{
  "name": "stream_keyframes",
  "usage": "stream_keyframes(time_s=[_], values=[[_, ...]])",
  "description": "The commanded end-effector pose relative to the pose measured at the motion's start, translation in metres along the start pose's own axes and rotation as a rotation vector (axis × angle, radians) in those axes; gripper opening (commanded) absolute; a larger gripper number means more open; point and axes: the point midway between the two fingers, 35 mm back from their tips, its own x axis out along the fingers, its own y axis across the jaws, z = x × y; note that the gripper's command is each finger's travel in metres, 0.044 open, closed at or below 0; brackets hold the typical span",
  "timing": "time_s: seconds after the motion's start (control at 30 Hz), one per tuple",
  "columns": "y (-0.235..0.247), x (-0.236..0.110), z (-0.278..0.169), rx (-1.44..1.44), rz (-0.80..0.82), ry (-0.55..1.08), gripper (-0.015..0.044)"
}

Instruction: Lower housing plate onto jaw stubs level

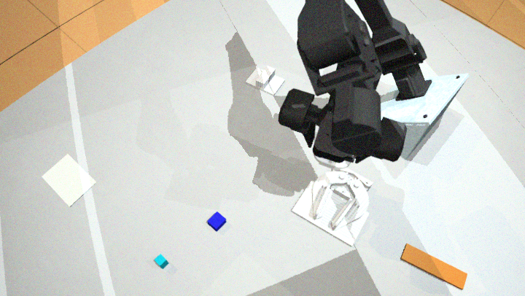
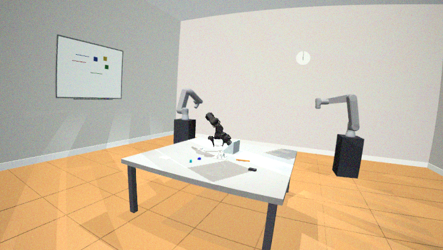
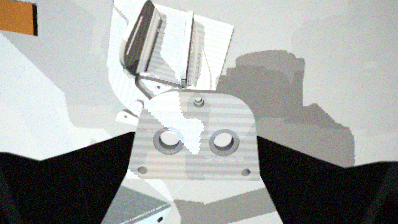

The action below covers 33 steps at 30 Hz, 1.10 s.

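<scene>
My gripper (image 3: 195,140) (image 2: 218,143) is shut on the housing plate (image 3: 196,162) (image 1: 330,160), a white rounded plate with two large holes, gripped by its side edges. In the top view most of the plate is hidden under the arm. The plate is above the table, beside the white base (image 1: 305,207) (image 3: 220,42). Its rounded edge overlaps the base's linkage end in the wrist view. Two long jaws (image 1: 319,202) (image 1: 344,214) lie on the base. Small round stubs (image 1: 341,176) show at their linkage end; the plate is not on them.
A pale blue wedge block (image 1: 441,95) (image 3: 130,202) stands beside the arm. A small white stand (image 1: 265,77) is farther back. An orange bar (image 1: 433,266) (image 3: 17,19), a blue cube (image 1: 216,220), a cyan cube (image 1: 160,260) and a cream square (image 1: 68,180) lie on the table.
</scene>
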Motion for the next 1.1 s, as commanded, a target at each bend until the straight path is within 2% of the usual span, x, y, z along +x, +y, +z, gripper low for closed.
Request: stream_keyframes(time_s=[0.0, 0.27, 1.07], values=[[0.013, 0.002, 0.001, 0.057, -0.007, 0.007, 0.0351], [0.036, 0.003, 0.002, 0.190, -0.028, 0.010, 0.0351], [0.036, 0.003, 0.002, 0.193, -0.029, 0.010, 0.0351]])
